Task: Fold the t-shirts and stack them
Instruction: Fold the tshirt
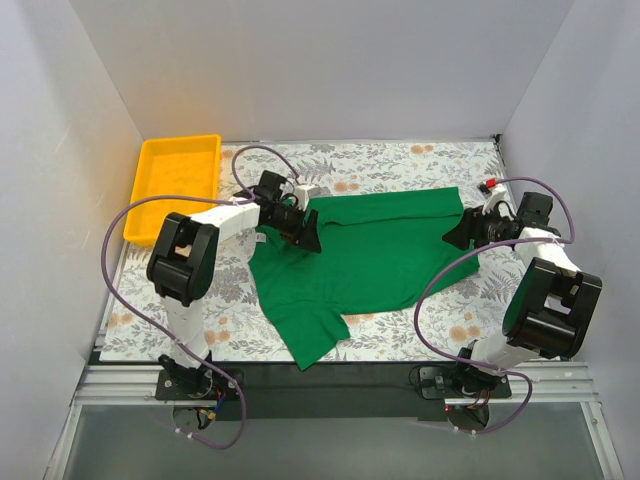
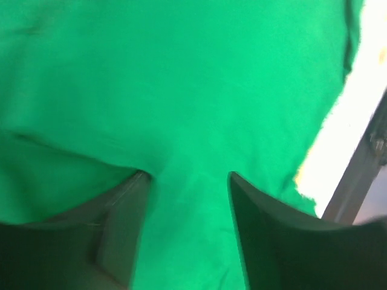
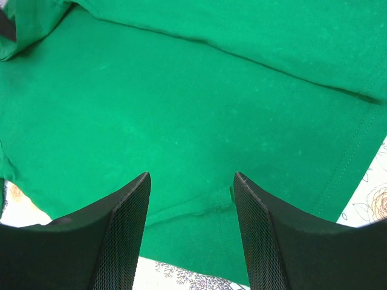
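The left end effector has its two fingers spread, tips pressed down into green fabric that fills the gap between them, with creases running off the left fingertip; the cloth is too close and blurred to tell whether any of it is pinched. The right end effector is likewise spread, its dark fingers hovering low over a crease that runs between them, just inside the garment's edge. Both work on the same t-shirt, a plain bright green one lying mostly flat across the middle of the counter. The left end effector is at its left end and the right one at its right end. One part of the shirt trails toward the near edge of the counter, and a fold line runs along its far side. A yellow tray sits at the far left corner, well apart from the shirt.
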